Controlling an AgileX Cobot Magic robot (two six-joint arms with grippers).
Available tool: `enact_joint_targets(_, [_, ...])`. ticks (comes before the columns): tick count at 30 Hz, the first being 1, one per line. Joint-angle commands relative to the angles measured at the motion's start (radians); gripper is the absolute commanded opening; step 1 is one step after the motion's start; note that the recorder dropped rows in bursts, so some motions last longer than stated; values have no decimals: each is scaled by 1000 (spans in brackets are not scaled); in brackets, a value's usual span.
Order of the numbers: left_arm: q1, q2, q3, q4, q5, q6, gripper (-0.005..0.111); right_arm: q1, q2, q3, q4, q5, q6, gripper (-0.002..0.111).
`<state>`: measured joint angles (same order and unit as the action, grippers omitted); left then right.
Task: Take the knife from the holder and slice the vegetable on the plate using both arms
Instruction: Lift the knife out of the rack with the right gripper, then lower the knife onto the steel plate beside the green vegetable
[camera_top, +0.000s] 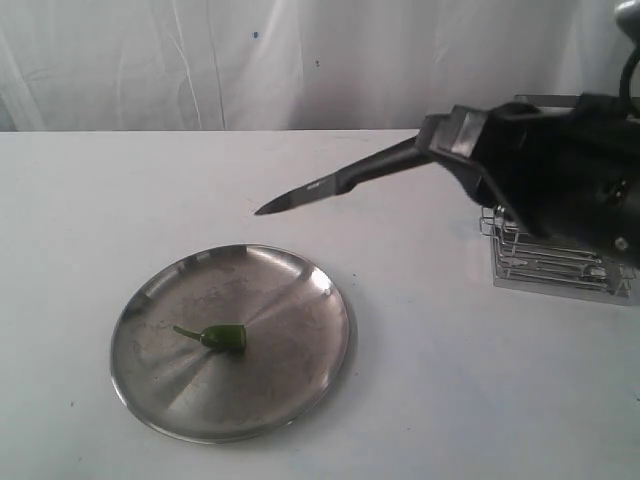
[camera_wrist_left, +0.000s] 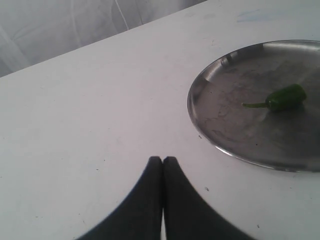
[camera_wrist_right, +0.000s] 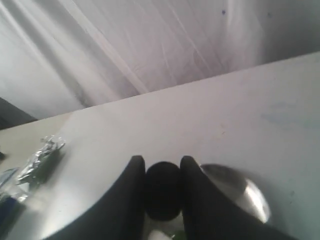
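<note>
Right tool (camera_wrist_right: 162, 172) pinches the knife (camera_top: 345, 182) by its black handle, the blade angled down toward the table (camera_top: 420, 330) and hanging in the air with its tip just beyond the plate's far rim in the exterior view. Left tool (camera_wrist_left: 163, 165) sits low over the table just beside the plate with its fingers pressed together and nothing between them. On the plate lies the vegetable (camera_top: 222, 337), 1 small green chili, stem pointing away from the knife side. Judging from this, the main risk is the chili rolling or skating on the slick steel once the blade presses, since nothing pins it yet; the plate itself could also slide. A steep, point-first approach might stab or flick the chili rather than slice it. Much of the holder is hidden behind the right arm, the left arm is out of the exterior view, and the right wrist view shows only the handle's butt, so the firmness of the grip is hard to judge.
</note>
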<state>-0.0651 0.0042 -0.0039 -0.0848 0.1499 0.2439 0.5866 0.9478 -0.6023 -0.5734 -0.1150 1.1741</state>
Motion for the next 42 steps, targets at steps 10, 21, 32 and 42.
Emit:
enact_joint_targets(10, [-7, -4, 4, -10, -1, -3, 0, 0, 3, 164, 80, -333, 59, 0])
enact_joint_targets(21, [-7, -4, 4, -10, -1, -3, 0, 0, 108, 296, 626, -486, -222, 0])
enact_joint_targets(32, [-7, -4, 4, -10, -1, -3, 0, 0, 413, 300, 626, -889, -139, 0])
enact_joint_targets(42, [-7, -4, 4, -10, -1, -3, 0, 0, 737, 299, 529, -1083, -71, 0])
